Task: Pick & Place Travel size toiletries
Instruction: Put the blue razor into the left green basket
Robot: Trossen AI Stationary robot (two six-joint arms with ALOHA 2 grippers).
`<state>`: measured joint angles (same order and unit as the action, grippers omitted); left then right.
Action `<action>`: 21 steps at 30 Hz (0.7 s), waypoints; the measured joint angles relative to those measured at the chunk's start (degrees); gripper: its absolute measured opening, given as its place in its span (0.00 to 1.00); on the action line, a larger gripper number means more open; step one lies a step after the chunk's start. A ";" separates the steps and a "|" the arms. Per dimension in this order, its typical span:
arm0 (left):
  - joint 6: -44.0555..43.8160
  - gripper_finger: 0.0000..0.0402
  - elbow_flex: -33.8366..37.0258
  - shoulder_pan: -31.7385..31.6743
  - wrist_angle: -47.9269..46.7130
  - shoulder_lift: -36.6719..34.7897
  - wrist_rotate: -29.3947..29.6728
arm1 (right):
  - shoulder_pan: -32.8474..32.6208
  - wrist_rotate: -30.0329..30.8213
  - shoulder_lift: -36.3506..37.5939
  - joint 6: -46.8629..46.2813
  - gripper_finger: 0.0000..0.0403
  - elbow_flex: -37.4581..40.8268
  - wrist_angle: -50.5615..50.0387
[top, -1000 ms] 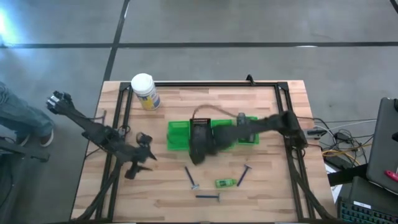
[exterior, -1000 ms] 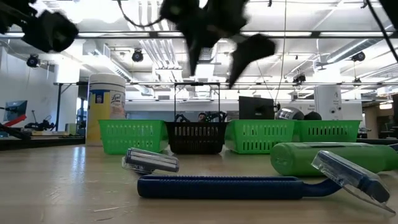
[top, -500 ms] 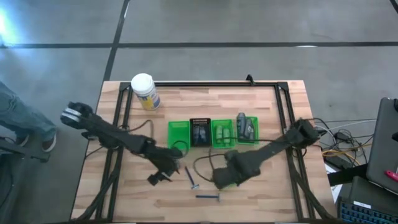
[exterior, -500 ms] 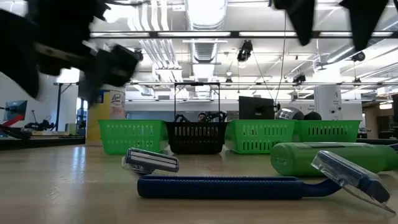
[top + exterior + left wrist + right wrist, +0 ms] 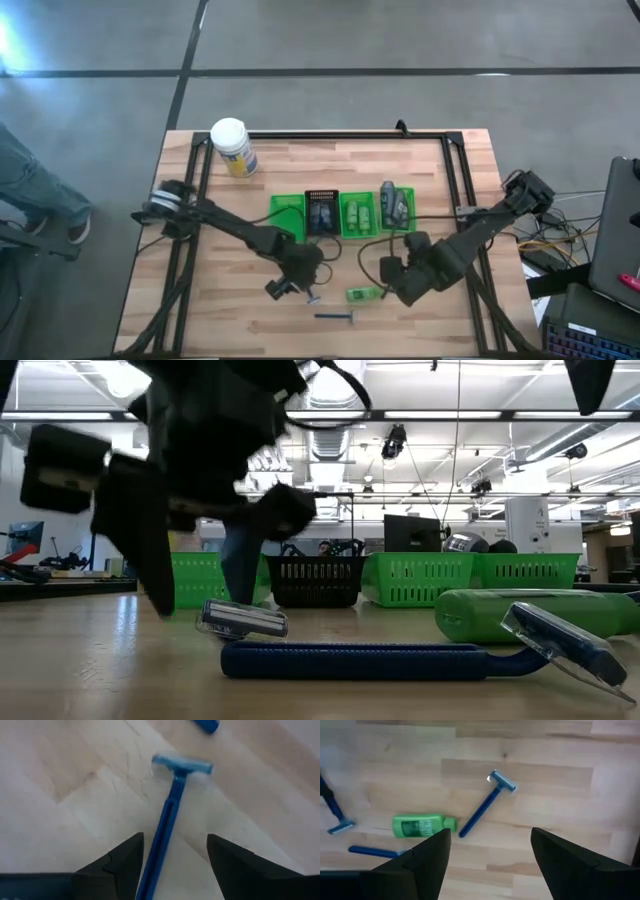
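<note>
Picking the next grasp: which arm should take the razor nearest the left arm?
Left. The left gripper hangs over that razor, jaws open, with the handle running between them. The right gripper, jaws open too, sits off to the side, facing another razor and the green bottle.

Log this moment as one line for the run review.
left end effector: open, straddling blue razor | right end effector: open, above table | green bottle: loose | tray: partly filled
</note>
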<state>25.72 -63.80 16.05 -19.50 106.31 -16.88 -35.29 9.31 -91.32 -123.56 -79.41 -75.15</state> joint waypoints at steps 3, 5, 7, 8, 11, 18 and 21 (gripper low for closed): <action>0.17 0.52 -2.61 -0.24 -1.97 2.57 0.04 | 0.04 0.82 0.78 1.50 0.65 1.55 0.81; 0.19 0.48 -3.60 -0.37 -2.67 3.68 0.33 | 0.04 1.18 0.86 2.42 0.64 2.18 1.21; 0.95 0.42 -4.11 -0.46 -3.00 4.26 1.67 | 0.04 1.25 0.86 3.05 0.63 2.81 1.86; 1.74 0.39 -4.19 -0.48 -3.07 4.30 2.40 | 0.04 1.25 0.86 3.58 0.62 3.15 2.17; 3.82 0.27 -3.63 -0.59 -3.00 4.19 3.20 | 0.02 1.23 0.86 4.71 0.61 4.10 3.73; -3.29 0.05 -2.76 -0.60 -5.48 2.04 4.02 | 0.02 1.23 0.86 5.41 0.57 4.86 3.84; -13.72 0.05 -1.93 -0.70 -8.53 -1.62 4.08 | 0.02 1.29 1.17 5.51 0.55 4.84 3.75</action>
<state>12.00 -65.73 15.35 -28.03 104.69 -12.80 -35.27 10.60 -90.15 -118.05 -74.56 -71.41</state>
